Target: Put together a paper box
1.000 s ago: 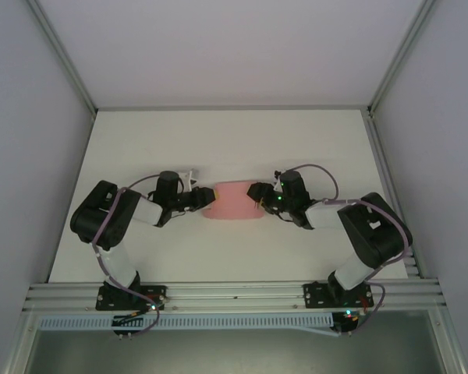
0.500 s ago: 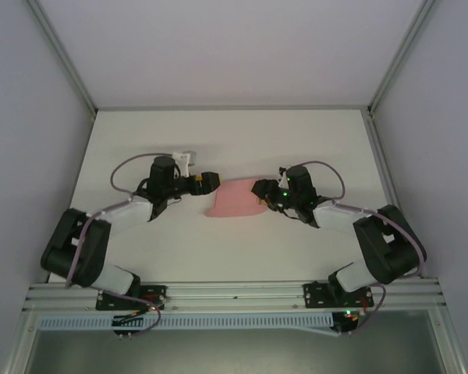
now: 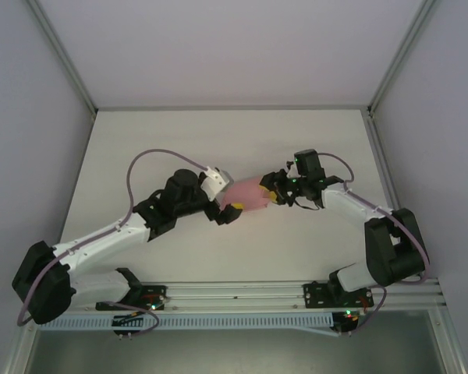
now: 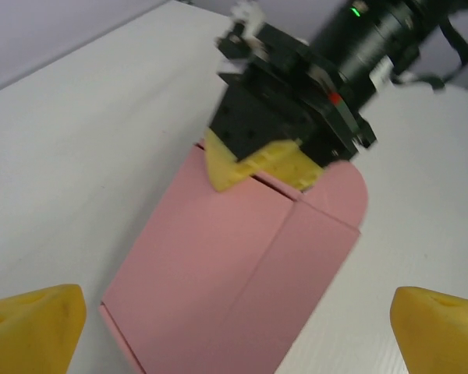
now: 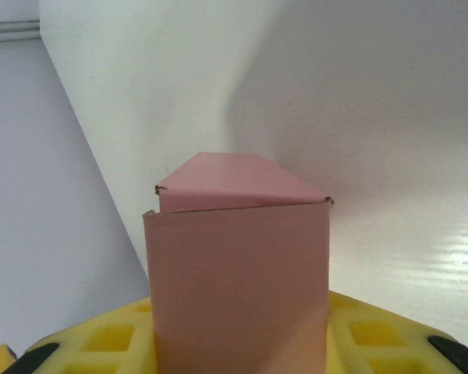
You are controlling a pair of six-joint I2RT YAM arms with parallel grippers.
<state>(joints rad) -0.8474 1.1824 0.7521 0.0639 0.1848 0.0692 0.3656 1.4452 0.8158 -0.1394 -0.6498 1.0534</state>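
The pale-pink paper box [image 3: 250, 195] is held off the white table between the two grippers. In the right wrist view the paper box [image 5: 238, 265] stands between the yellow pads [image 5: 374, 339], and my right gripper [image 5: 242, 347] is shut on its end. A folded flap [image 5: 234, 183] tips away at its far end. In the left wrist view the paper box [image 4: 242, 273] shows a crease and a rounded flap, with the right gripper [image 4: 253, 167] pinching its far end. My left gripper [image 4: 234, 335] is open wide, its yellow fingertips [image 4: 35, 327] on either side of the near end, not touching it.
The white table [image 3: 218, 140] is bounded by grey walls and aluminium posts [image 3: 62, 58] at the back corners. A metal rail [image 3: 234, 292] carrying the arm bases runs along the near edge.
My left gripper let go of the box's left end, opened wide, and its arm stretched out towards the box's near side. The right gripper moved right and lifted the box.
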